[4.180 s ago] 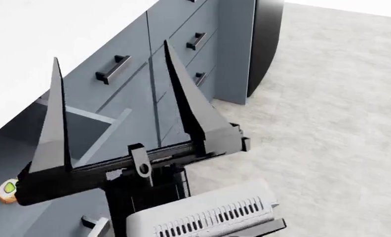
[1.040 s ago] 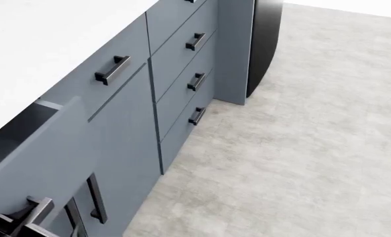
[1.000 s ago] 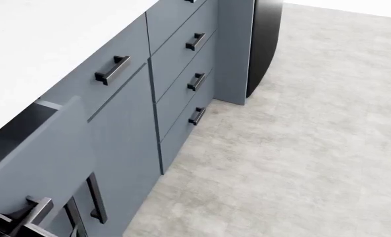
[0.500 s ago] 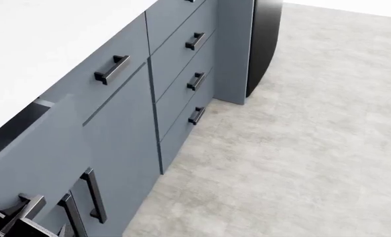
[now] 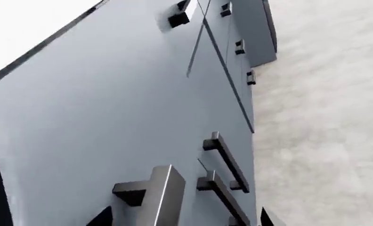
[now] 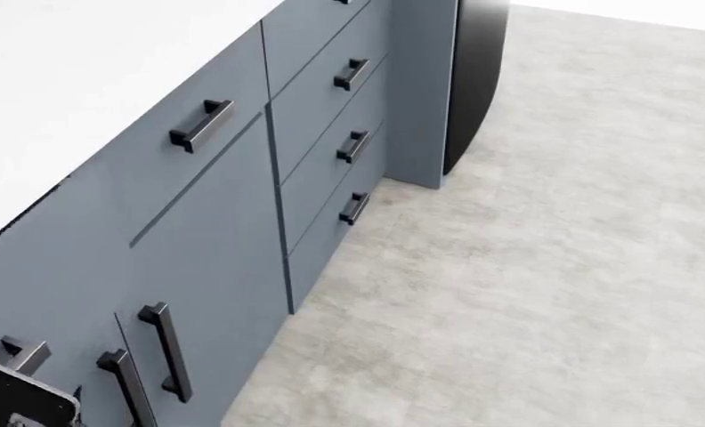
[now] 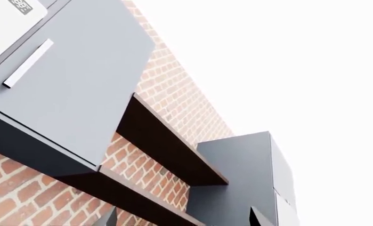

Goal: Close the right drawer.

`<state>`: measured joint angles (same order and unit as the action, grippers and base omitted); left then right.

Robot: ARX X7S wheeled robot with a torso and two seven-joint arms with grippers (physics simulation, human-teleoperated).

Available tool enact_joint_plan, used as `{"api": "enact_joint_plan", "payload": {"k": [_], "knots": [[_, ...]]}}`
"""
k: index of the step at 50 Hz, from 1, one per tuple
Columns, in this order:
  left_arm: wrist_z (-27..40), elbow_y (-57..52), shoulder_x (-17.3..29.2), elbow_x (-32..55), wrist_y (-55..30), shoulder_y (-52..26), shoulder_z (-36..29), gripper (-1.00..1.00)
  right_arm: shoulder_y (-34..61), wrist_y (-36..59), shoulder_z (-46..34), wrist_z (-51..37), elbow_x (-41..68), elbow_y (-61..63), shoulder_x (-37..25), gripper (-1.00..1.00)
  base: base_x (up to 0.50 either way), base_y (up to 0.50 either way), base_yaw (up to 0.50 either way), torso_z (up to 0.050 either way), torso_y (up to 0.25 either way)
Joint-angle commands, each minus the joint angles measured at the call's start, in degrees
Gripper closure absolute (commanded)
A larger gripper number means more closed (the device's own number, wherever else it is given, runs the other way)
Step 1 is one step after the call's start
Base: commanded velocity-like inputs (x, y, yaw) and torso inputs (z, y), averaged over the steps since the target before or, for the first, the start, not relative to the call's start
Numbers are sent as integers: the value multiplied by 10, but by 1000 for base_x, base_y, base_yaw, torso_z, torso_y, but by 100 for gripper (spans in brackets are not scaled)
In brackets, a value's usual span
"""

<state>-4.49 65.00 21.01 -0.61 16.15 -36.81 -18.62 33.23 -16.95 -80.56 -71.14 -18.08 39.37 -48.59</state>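
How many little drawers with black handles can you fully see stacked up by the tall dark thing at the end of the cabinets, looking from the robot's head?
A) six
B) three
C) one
B: in the head view three short black handles sit one above another there, the top, middle and bottom, each on its own narrow grey drawer front.

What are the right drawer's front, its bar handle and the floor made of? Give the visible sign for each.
Right drawer front: looks like painted or laminated board, matt blue-grey, smooth, with no grain showing. Its bar handle: likely metal, dark, with a bright sheen along one face. Floor: seems to be concrete or stone, pale grey, mottled and matt.
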Motion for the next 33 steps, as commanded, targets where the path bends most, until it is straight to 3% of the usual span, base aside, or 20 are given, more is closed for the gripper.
{"api": "enact_joint_plan", "payload": {"k": [1,18,22,27,33], "knots": [[160,100,110,10,-40,0,272,-100,3,-16,5,3,12,-9,-3,-100,0,0,0,0,0],[150,100,126,3,-29,25,281,-100,27,7,7,45,47,-27,32,-100,4,2,7,0,0],[134,100,117,-22,66,35,224,-100,27,15,2,55,47,-26,40,-100,2,1,13,0,0],[83,100,104,2,144,19,224,-100,13,22,0,50,25,-6,35,-100,4,1,10,0,0],[93,100,106,-9,135,9,192,-100,-34,27,-18,17,-51,-1,38,-100,0,0,0,0,0]]}}
